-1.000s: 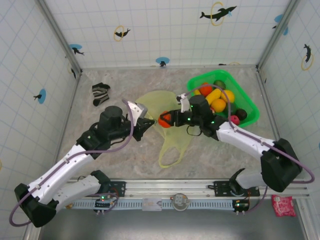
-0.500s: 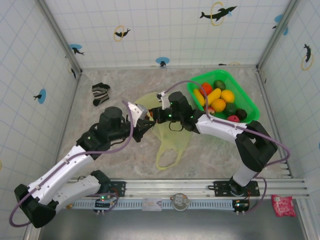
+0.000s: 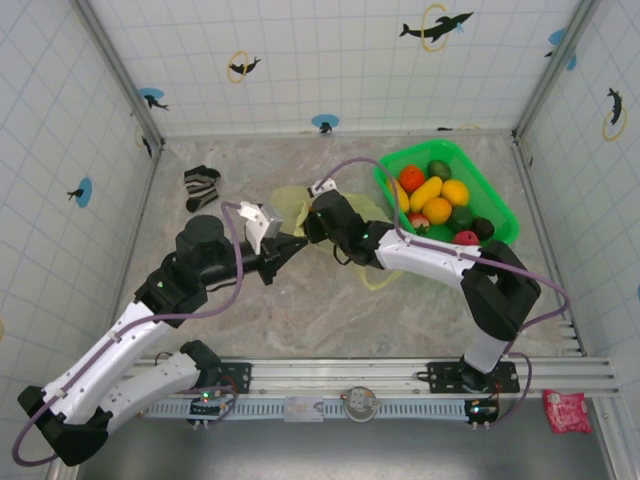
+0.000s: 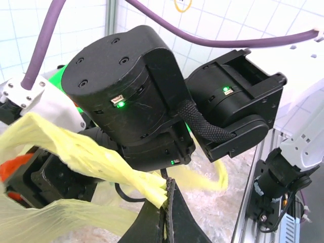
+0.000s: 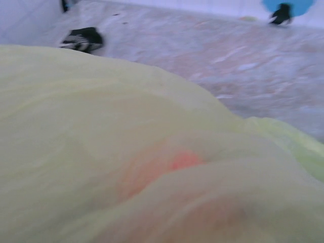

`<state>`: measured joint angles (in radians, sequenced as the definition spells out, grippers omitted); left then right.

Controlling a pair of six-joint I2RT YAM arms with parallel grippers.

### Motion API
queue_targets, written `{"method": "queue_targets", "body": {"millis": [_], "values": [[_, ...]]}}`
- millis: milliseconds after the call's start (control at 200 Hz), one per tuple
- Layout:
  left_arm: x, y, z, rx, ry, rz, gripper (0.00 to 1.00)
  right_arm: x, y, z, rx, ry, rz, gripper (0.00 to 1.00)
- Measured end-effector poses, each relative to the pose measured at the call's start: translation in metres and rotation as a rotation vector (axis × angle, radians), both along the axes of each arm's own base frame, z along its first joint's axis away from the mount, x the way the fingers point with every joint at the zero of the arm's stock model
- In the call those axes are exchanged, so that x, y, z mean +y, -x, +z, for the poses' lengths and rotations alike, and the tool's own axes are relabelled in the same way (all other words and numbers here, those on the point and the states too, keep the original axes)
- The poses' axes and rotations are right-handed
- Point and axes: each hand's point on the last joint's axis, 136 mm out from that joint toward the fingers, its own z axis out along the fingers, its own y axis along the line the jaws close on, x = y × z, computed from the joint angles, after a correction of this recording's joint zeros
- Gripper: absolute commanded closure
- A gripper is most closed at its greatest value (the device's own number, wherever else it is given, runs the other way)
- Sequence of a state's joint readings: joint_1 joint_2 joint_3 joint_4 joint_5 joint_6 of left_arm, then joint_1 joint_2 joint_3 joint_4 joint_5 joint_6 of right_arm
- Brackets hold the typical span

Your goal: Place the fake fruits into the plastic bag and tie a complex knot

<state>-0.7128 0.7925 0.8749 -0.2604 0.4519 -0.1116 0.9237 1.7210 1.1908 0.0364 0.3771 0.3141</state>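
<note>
While the left gripper (image 3: 285, 247) stands pinched together on a twisted strip of the plastic bag (image 3: 288, 200), the right gripper (image 3: 313, 230) is clamped on an orange fruit (image 4: 11, 166) under the film, which is thin, translucent, pale yellow and crumpled. Bag lies mid-table, just left of the green basket (image 3: 503, 222), whose rigid rim rings the other fake fruits (image 3: 437, 192) — glossy, rounded. Open marbled table (image 3: 330, 320) lies nearer the bases. Striped sock (image 3: 200, 186) sits well apart, far left — tiled walls (image 3: 330, 70) close three sides.
</note>
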Motion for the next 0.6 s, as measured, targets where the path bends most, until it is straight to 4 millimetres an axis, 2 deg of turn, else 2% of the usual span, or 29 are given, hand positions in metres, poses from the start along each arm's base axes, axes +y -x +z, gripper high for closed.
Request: {"method": "queue_targets", "body": {"millis": [115, 165, 240, 355, 490, 601], "values": [[0.002, -0.002, 0.003, -0.014, -0.001, 0.014, 1.00, -0.023, -0.014, -0.001, -0.042, 0.078, -0.086, 0.39], [0.003, -0.003, 0.004, -0.019, -0.003, 0.024, 1.00, -0.034, -0.021, -0.002, -0.046, 0.102, -0.120, 0.34], [0.005, -0.006, 0.005, -0.029, -0.008, 0.047, 1.00, -0.051, -0.032, -0.005, -0.031, 0.110, -0.158, 0.21], [0.009, -0.013, 0.004, -0.045, -0.025, 0.086, 1.00, -0.071, -0.045, -0.008, 0.001, 0.109, -0.180, 0.15], [0.008, -0.022, 0.003, -0.047, -0.044, 0.116, 1.00, -0.071, -0.044, -0.007, 0.029, 0.086, -0.152, 0.16], [0.005, -0.031, -0.008, -0.027, -0.075, 0.135, 1.00, -0.066, -0.040, -0.001, 0.049, 0.040, -0.119, 0.18]]}}
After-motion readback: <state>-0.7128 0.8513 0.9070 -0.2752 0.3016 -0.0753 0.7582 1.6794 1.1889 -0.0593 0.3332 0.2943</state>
